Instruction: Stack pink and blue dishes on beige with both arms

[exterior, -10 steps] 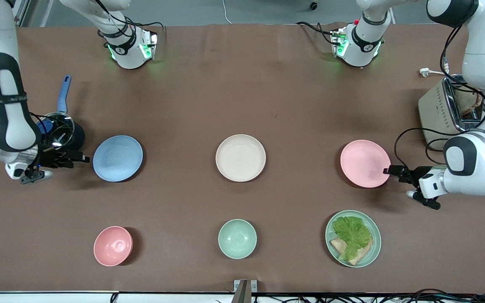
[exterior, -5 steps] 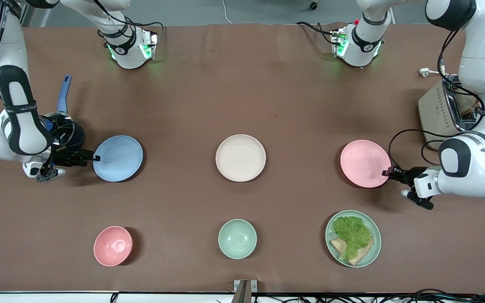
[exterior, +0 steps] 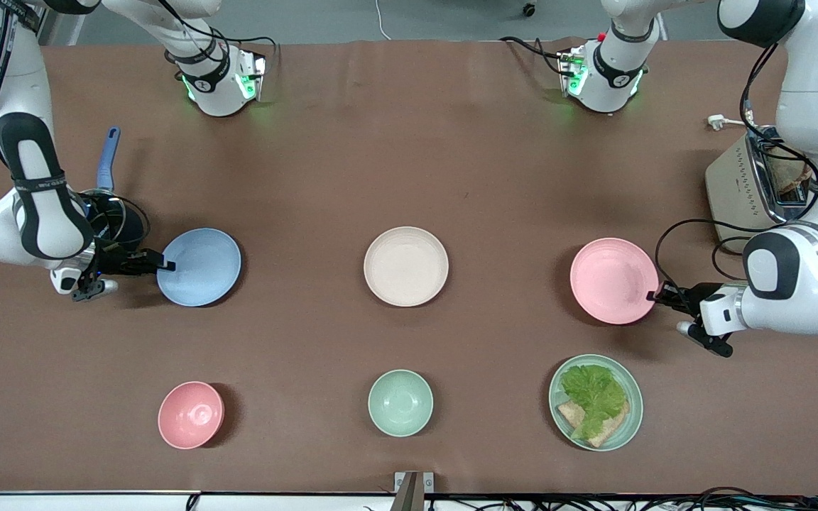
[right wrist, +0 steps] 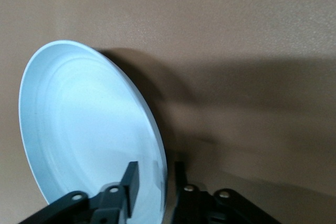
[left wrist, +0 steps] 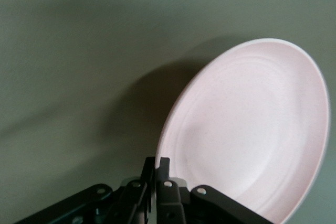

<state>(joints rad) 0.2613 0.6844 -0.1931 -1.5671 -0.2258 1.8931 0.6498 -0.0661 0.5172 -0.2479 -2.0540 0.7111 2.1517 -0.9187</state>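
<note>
While only the left tool holds its plate, pink plate (exterior: 611,279) lifts, blue plate (exterior: 199,267) rests.

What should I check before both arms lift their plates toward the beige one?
1. Left tool shut on the pink plate rim: ok; its fingers pinch the edge, which looks already raised.
2. Right tool closed on the blue plate: not ok; its fingers straddle the rim with a gap.
3. Beige plate bare on top: ok.
4. Table between each plate and the beige one free of objects: ok.
5. Pan beside the right tool touching the arm: cannot tell.
</note>
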